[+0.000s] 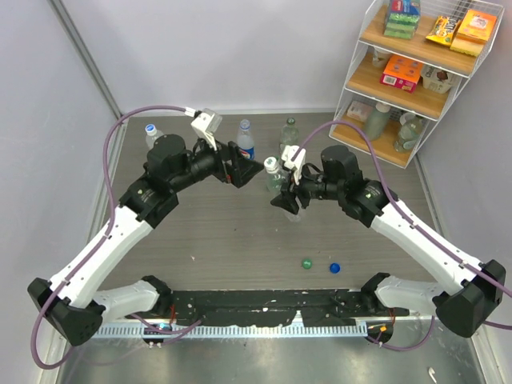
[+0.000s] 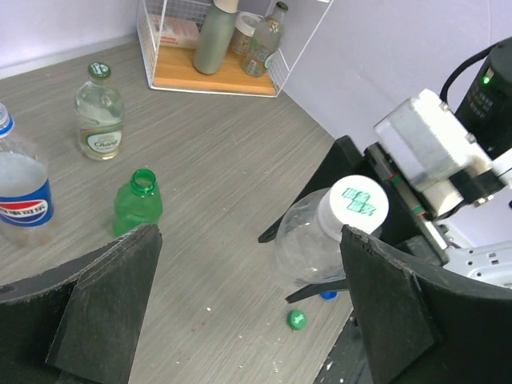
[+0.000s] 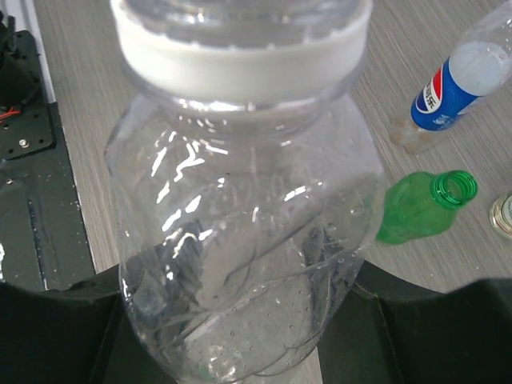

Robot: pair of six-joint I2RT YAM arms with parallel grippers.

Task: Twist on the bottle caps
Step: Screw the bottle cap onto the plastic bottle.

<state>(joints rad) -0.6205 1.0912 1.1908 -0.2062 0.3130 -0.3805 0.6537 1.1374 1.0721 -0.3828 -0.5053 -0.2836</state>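
My left gripper [image 1: 242,170] stands wide open, the white cap [image 2: 354,206] still ahead of its fingertips, and as far as I can tell neither finger touches it. That cap sits on the neck of the clear bottle [image 2: 308,244]. From the right wrist view it looks seated down to the collar, though I can't judge how tight it is. My right gripper [image 1: 286,198] is clamped around the bottle's body and holds it up off the table [image 1: 240,232], tilted toward the left arm.

So I count one bottle as capped, or very nearly. Two are left. The green bottle [image 2: 138,204] stands just beyond with a bare neck, and the cola bottle [image 2: 20,188] beside it also looks uncapped. Their caps lie loose near the front edge of the table, the green cap [image 1: 306,262] and the blue cap [image 1: 334,268] close together. I'd put the job at about a third done.
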